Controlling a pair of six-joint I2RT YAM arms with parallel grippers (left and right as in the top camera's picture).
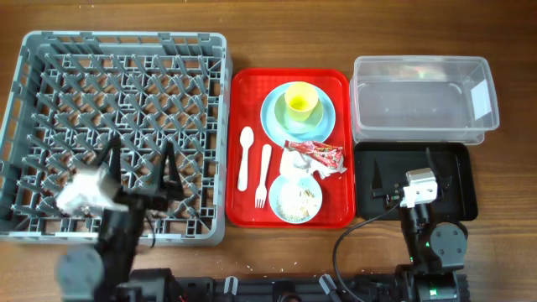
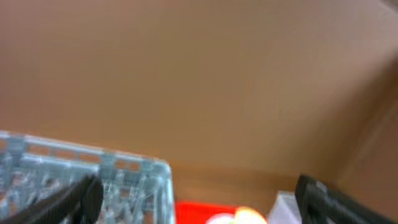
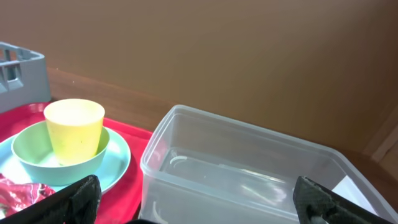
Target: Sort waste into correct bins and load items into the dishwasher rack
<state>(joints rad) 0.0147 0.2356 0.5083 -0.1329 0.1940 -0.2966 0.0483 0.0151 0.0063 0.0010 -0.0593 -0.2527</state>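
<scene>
The grey dishwasher rack (image 1: 126, 38) fills the left. My left gripper (image 1: 138, 164) hovers open and empty over its front part. On the red tray (image 1: 243, 101) a yellow cup (image 1: 300, 101) stands in a pale bowl (image 1: 315, 122) on the blue-green plate (image 1: 273, 117). A white spoon (image 1: 245, 155) and fork (image 1: 263, 174) lie to the left. A red wrapper (image 1: 319, 155) and a crumpled napkin (image 1: 295, 165) lie above a second bowl (image 1: 295, 200) holding crumbs. My right gripper (image 1: 403, 172) is open and empty over the black tray (image 1: 457, 168), facing the clear tub (image 3: 249, 168).
The clear tub (image 1: 419, 99) stands at the back right, behind the black tray. The right wrist view shows the cup (image 3: 73, 127), the bowl (image 3: 31, 155) and the wrapper (image 3: 18, 193) to the left. The blurred left wrist view shows the rack's corner (image 2: 124, 180).
</scene>
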